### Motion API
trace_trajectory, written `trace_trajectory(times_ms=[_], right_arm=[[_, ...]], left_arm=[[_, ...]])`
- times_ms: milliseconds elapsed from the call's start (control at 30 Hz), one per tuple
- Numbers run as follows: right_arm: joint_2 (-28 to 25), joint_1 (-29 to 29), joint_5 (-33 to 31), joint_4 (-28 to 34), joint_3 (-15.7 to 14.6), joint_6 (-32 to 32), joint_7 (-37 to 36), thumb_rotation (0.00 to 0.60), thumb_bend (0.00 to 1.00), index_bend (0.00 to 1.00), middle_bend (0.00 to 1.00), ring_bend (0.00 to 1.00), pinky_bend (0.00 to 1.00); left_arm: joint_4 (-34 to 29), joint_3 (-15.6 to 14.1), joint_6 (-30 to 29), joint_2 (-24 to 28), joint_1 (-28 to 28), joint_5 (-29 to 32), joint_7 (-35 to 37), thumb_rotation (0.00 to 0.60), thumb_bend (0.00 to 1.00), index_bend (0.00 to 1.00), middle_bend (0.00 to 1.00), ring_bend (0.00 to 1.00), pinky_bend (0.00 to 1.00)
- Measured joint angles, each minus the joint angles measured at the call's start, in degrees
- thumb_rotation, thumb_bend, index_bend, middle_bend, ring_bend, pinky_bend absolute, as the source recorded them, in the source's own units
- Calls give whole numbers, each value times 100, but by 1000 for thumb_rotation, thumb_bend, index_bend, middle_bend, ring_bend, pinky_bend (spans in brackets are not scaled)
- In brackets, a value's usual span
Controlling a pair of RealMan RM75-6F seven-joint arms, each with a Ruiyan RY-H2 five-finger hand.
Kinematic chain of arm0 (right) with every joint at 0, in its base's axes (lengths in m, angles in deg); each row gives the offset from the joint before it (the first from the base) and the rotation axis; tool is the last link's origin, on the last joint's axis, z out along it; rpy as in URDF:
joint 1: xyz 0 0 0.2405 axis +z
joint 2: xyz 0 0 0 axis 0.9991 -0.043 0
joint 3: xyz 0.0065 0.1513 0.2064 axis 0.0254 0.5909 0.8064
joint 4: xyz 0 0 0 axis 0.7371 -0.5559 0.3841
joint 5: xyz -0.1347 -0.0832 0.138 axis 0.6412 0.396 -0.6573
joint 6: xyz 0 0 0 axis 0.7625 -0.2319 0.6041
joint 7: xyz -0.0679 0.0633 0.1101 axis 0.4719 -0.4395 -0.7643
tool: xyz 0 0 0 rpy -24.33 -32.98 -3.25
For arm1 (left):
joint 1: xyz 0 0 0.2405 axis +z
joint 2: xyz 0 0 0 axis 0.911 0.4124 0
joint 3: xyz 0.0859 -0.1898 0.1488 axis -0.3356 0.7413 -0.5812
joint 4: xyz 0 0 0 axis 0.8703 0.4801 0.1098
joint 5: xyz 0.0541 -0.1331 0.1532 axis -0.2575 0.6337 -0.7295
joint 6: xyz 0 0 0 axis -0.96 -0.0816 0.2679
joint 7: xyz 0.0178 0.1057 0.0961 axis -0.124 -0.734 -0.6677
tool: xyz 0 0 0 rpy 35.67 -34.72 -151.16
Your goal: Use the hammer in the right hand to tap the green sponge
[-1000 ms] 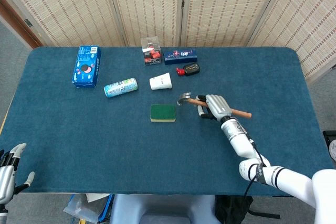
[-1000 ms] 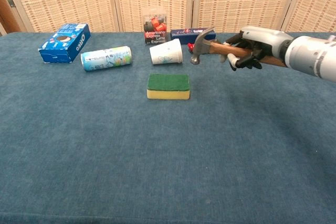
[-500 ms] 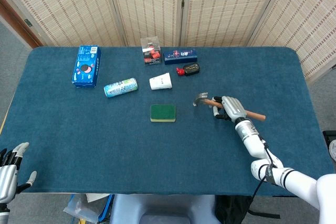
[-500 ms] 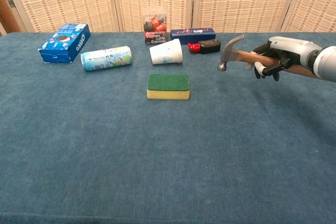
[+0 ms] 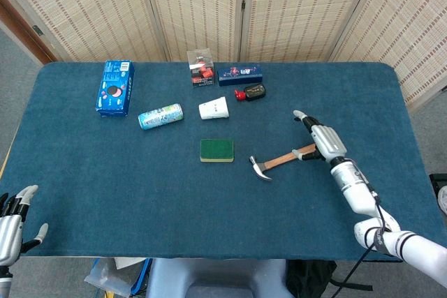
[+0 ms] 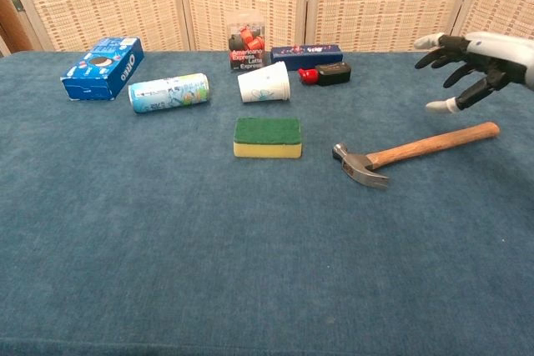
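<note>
My right hand (image 6: 471,60) hovers with fingers spread, empty, above the wooden-handled steel hammer (image 6: 409,149) lying on the blue desk (image 6: 167,248), beside the green-topped yellow sponge (image 6: 267,137). Next, I judge, I must draw away from that handle.

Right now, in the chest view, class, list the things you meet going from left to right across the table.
Blue cookie box → lying can → paper cup → black and red gadget → hammer → right hand. The green sponge, the red packet and the dark blue box overlap the cup's span, so they are left out.
</note>
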Motion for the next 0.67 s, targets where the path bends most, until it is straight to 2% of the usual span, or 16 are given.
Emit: trace_trajectory(times_ms=[200, 367, 667], right_arm=[[-779, -647, 178, 845, -230, -883, 538, 600, 321, 17, 230, 90, 202], [-1417, -1314, 255, 1556, -480, -1662, 1106, 600, 320, 73, 232, 90, 202], [-1864, -2410, 590, 2196, -897, -3048, 1479, 600, 315, 78, 250, 91, 202]], left_arm=[[-2, 69, 85, 18, -103, 35, -30, 600, 318, 81, 126, 134, 37], [-40, 113, 107, 17, -182, 3, -61, 600, 317, 80, 126, 134, 37], [-185, 157, -12, -28, -232, -101, -191, 600, 318, 78, 126, 134, 37]])
